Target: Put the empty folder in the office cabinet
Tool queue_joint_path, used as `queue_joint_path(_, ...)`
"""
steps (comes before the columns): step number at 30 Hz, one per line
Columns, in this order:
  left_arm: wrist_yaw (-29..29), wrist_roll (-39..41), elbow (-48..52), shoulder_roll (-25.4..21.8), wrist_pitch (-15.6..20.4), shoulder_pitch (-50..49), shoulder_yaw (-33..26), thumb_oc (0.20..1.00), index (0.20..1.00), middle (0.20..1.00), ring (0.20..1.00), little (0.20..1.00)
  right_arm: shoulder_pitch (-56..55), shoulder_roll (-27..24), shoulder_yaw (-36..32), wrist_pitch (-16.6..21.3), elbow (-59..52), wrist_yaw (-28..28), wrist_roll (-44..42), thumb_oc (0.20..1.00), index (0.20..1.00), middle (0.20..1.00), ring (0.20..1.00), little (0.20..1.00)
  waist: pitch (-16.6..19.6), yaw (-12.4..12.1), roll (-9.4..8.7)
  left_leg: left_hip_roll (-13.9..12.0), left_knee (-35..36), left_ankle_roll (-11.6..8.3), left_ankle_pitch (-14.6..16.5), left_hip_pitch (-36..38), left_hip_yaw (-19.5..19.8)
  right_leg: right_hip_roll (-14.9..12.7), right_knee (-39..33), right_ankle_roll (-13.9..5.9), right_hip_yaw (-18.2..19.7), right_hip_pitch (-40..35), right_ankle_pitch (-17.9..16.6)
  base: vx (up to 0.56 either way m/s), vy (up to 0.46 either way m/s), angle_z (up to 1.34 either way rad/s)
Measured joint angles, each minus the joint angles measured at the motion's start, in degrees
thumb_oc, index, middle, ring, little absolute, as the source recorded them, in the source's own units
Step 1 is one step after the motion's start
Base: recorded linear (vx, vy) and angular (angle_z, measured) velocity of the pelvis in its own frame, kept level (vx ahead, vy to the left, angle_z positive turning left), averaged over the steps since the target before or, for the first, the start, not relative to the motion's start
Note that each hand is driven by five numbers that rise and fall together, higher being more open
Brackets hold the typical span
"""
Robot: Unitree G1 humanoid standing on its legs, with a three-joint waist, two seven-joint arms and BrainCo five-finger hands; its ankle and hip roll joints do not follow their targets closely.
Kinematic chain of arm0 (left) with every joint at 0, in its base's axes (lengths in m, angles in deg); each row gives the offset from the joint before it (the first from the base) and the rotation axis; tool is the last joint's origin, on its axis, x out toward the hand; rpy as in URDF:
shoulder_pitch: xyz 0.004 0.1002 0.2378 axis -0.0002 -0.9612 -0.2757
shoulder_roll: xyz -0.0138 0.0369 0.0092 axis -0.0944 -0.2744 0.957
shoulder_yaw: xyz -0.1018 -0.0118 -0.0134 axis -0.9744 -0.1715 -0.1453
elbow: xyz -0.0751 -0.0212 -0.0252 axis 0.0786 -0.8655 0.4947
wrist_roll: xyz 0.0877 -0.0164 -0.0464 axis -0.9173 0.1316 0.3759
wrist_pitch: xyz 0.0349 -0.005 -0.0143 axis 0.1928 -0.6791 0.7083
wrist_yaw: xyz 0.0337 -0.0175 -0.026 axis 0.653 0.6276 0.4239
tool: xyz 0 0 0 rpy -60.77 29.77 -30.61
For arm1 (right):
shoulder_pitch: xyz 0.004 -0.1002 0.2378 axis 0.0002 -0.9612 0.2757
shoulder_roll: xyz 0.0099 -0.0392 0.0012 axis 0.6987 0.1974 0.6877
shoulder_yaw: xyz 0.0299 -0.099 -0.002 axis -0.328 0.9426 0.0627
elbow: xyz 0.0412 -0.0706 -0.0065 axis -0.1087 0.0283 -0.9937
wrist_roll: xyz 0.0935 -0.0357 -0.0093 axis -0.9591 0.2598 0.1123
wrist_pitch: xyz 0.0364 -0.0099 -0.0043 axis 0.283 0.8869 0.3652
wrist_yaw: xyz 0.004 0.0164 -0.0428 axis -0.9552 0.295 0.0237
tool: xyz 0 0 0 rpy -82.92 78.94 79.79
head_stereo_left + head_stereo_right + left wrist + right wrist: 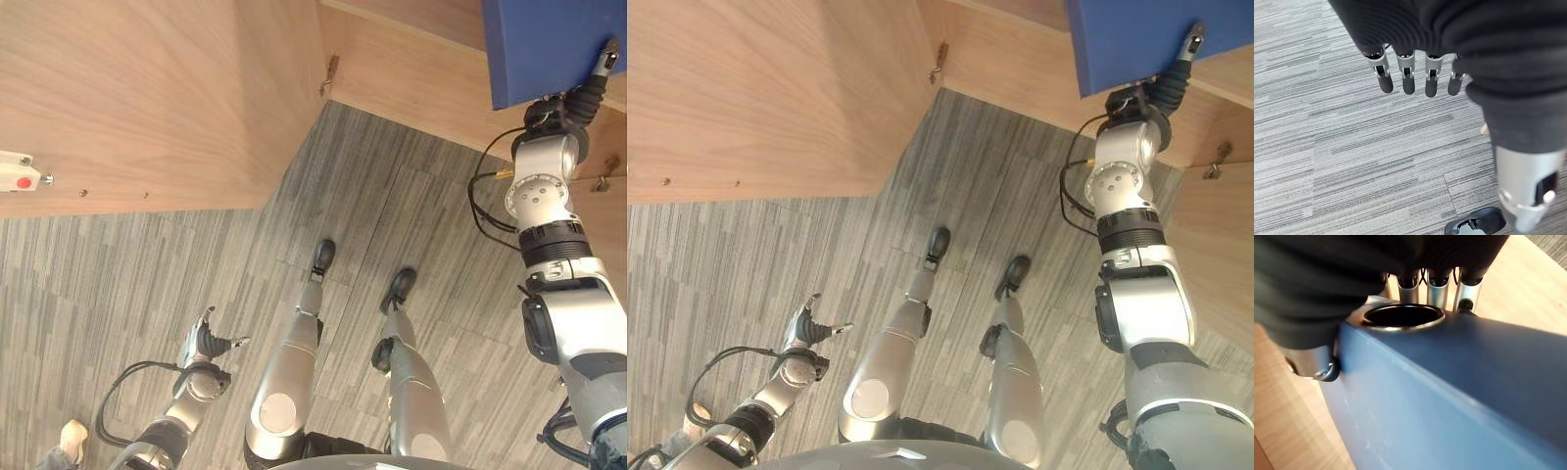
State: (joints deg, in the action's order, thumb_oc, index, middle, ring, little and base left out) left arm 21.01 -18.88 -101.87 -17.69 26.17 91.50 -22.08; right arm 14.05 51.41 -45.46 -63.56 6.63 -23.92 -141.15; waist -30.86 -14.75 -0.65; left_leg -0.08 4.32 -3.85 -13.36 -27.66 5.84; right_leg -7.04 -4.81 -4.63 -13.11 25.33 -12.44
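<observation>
The blue folder [549,49] is held up at the upper right, against the wooden cabinet [411,69]. My right hand [580,96] is shut on it from below. In the right wrist view the fingers [1439,288] reach over the folder's spine [1459,391] by its metal-ringed hole [1402,316], and the thumb presses one side. My left hand [206,343] hangs low at the lower left over the carpet, open and holding nothing, its fingers [1408,73] straight.
An open wooden cabinet door [147,98] spans the upper left, with a hinge [330,73] at its inner corner. A small white device with a red button [18,176] sits at the left edge. A person's shoe [71,438] shows at the lower left on the grey carpet.
</observation>
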Motion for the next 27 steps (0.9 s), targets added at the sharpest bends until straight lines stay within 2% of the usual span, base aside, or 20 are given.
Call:
queue_joint_path(10, 0.34, 0.01, 0.01, -0.26, 0.02, 0.01, 0.0, 1.0, 1.0, 1.0, 1.0, 1.0, -0.06, 1.45, 0.12, 0.09, 0.24, -2.9, 0.06, 0.2, 0.2, 0.2, 0.2, 0.2, -0.15, 0.06, -0.27, 0.2, 0.01, -0.28, 0.24, -0.21, 0.11, -0.14, -0.01, -0.04, 0.06, 0.24, 0.03, 0.0, 0.018, 0.0)
queue_joint_path(16, 1.11, 0.55, -0.11, -0.3, 0.05, 0.05, 0.09, 1.0, 1.0, 1.0, 1.0, 1.0, -0.02, 2.73, 0.26, 0.34, 0.24, -3.57, 0.06, 0.2, 0.2, 0.2, 0.2, 0.2, -0.8, -0.08, -2.63, 0.71, -1.96, 0.25, 0.59, -3.65, -0.08, -0.41, 0.01, -0.35, 1.02, 3.1, -0.23, -0.02, 0.068, -0.04)
queue_joint_path(21, 1.19, 1.07, -1.19, -0.73, -0.03, 0.14, 0.21, 1.0, 1.0, 1.0, 1.0, 1.0, 1.21, 4.59, 0.31, 0.57, 0.37, -4.06, 0.05, 0.2, 0.2, 0.2, 0.2, 0.2, -0.93, -1.2, -3.47, 1.25, -11.54, 1.83, 5.25, -9.45, -2.23, -1.33, -0.02, -0.65, 1.63, 5.16, -0.01, 0.03, 0.002, -0.12)
queue_joint_path(22, 1.27, 1.12, -1.23, -1.62, 0.04, 0.1, -0.23, 1.0, 1.0, 1.0, 1.0, 1.0, 3.37, 4.65, 1.19, 0.56, 2.86, -4.14, 0.04, 0.2, 0.2, 0.2, 0.2, 0.2, -0.95, -2.03, -3.54, 0.79, -14.05, 1.7, 6.85, -10.5, -2.75, -1.62, -0.04, -0.43, -1.23, 5.15, 0.61, 0.09, -0.026, -0.25)
queue_joint_path(23, 1.35, 1.29, -1.4, -2.17, -0.16, 0.1, -0.92, 1.0, 1.0, 1.0, 1.0, 1.0, 4.68, 4.86, 1.66, 0.44, 4.15, -4.18, 0.05, 0.2, 0.2, 0.2, 0.2, 0.2, -0.98, -2.75, -3.65, 0.07, -14.4, 1.52, 7.18, -10.45, -3.06, -1.96, -0.21, -0.8, -4.54, 4.85, 2.71, 0.21, -0.013, -0.33)
queue_joint_path(24, 1.55, 1.91, -1.58, -2.98, -0.12, 0.19, -1.01, 1.0, 1.0, 1.0, 1.0, 1.0, 5.34, 4.79, 1.43, 0.35, 4.11, -4.21, 0.08, 0.2, 0.2, 0.2, 0.2, 0.2, -0.84, -3.49, -4.19, -0.18, -14.43, 1.48, 7.23, -10.26, -3.6, -2.17, 0.03, -1.14, -5.35, 4.81, 1.79, 0.04, 0.056, -0.12)
queue_joint_path(25, 1.58, 2.64, -1.59, -3.64, -0.04, 0.18, -1.28, 1.0, 1.0, 1.0, 1.0, 1.0, 5.86, 4.62, 1.35, 0.35, 4.03, -4.19, 0.1, 0.2, 0.2, 0.2, 0.2, 0.2, -0.83, -2.97, -4.46, 0.54, -14.47, 1.19, 7.65, -10.18, -3.63, -2.3, 0.19, -1.13, -4.91, 4.88, -1.03, 0.01, 0.062, -0.05)
queue_joint_path(26, 1.64, 3.28, -1.68, -3.74, 0.05, 0.04, -1.99, 1.0, 1.0, 1.0, 1.0, 1.0, 6.97, 4.61, 1.42, 0.33, 4.01, -3.98, 0.12, 0.2, 0.2, 0.2, 0.2, 0.2, -0.83, -3.25, -4.49, 0.27, -14.59, 0.72, 8.16, -10.47, -3.53, -2.15, 1.53, -0.37, -4.74, 5.73, -1.05, 0.06, 0.036, 0.06)
queue_joint_path(27, 1.69, 3.33, -2.32, -3.77, 0.01, 0.12, -1.99, 1.0, 1.0, 1.0, 1.0, 1.0, 7.85, 4.65, 1.46, 0.37, 4.07, -3.93, 0.12, 0.2, 0.2, 0.2, 0.2, 0.2, -0.83, -2.99, -4.49, 0.22, -15.45, 1.12, 7.91, -11.0, -3.31, -2.3, 1.58, -0.15, -4.76, 5.93, -1.22, 0.2, 0.001, -0.09)
